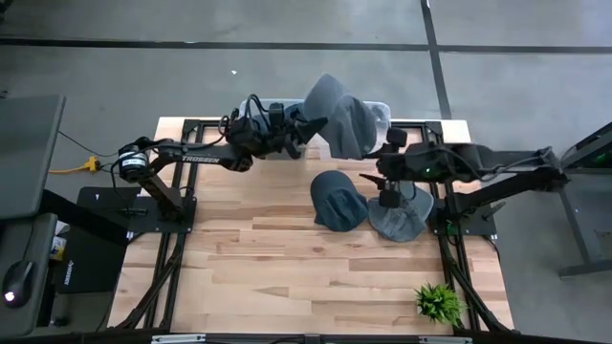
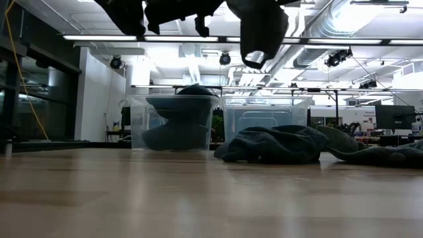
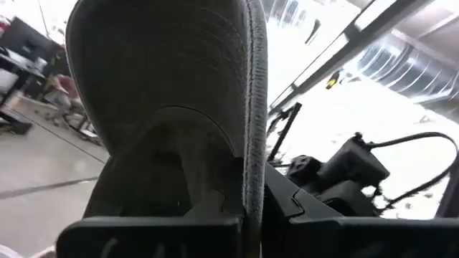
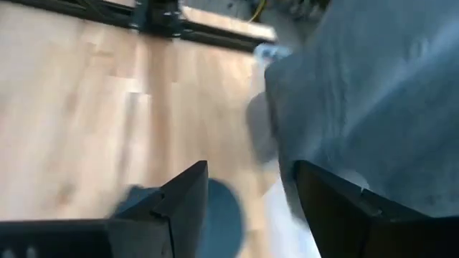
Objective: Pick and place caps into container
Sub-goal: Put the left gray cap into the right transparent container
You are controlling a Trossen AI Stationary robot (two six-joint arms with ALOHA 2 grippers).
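Note:
A slate grey cap (image 1: pixel 337 113) is lifted high over the clear container (image 1: pixel 381 107) at the table's far edge, with my left gripper (image 1: pixel 298 131) shut on it. In the low view this cap (image 2: pixel 261 30) hangs at the top. My right gripper (image 4: pixel 247 193) stands open in the air just right of that cap (image 4: pixel 373 93), with nothing between its fingers. A navy cap (image 1: pixel 338 199) and a grey cap (image 1: pixel 402 216) lie flat on the table. Another dark cap (image 2: pixel 177 122) rests inside the left clear bin. My left gripper pinches the grey cap between its two shut fingers at the cap's lower edge (image 3: pixel 242 204), where the stitched rim meets the fingers. The fingers slant upward, coming from the table's left. The cap is lifted clear and stands up and away from the fingers, its stitched brim (image 3: pixel 172 57) uppermost.
A second clear bin (image 2: pixel 264 116) stands beside the first at the far edge. A small green plant (image 1: pixel 438 302) sits at the near right corner. Bare wood stretches across the table's near half. Black frame rails run along both sides.

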